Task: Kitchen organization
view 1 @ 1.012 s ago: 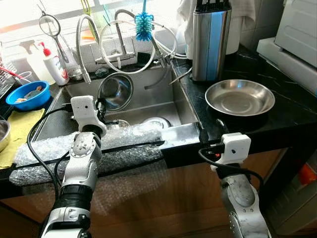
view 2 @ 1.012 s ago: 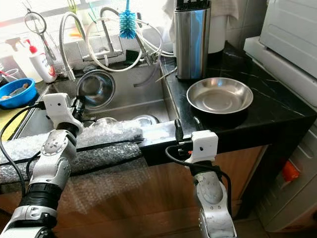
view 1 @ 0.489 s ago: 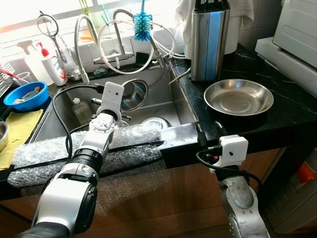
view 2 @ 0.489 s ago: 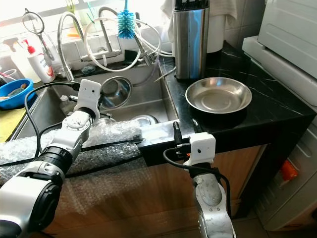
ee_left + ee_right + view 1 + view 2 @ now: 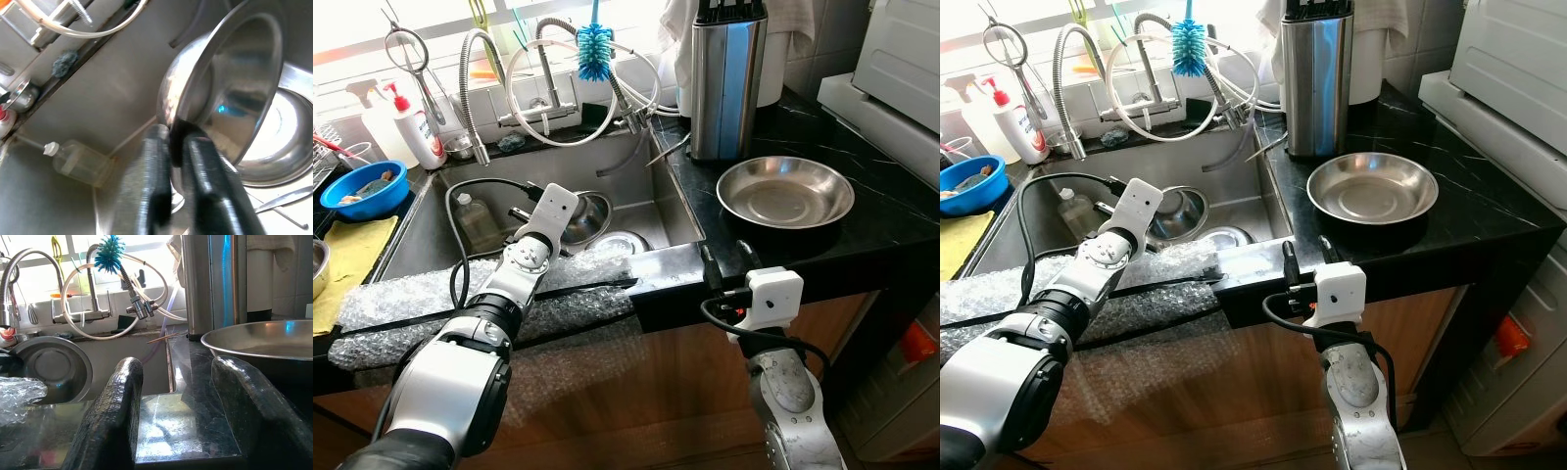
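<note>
A steel bowl (image 5: 588, 212) hangs tilted inside the sink (image 5: 636, 186), above another steel dish (image 5: 623, 242) on the sink floor. My left gripper (image 5: 178, 134) is shut on the bowl's (image 5: 230, 93) rim, one finger on each side of it. A wide steel pan (image 5: 786, 192) rests on the black counter to the right. At the counter's front edge my right gripper (image 5: 726, 259) stands open, its fingers (image 5: 112, 411) holding nothing, just short of the pan (image 5: 259, 340).
A clear plastic bottle (image 5: 475, 217) lies in the sink's left part. Faucets and hoses (image 5: 548, 78) crowd the back, with a knife block (image 5: 728, 78) at the right. Bubble wrap (image 5: 421, 299) covers the front edge. A blue bowl (image 5: 367, 188) and yellow cloth sit left.
My left arm has reached forward and to the right, carrying the steel bowl from the sink's back left towards its middle and lower. The right arm has stayed put.
</note>
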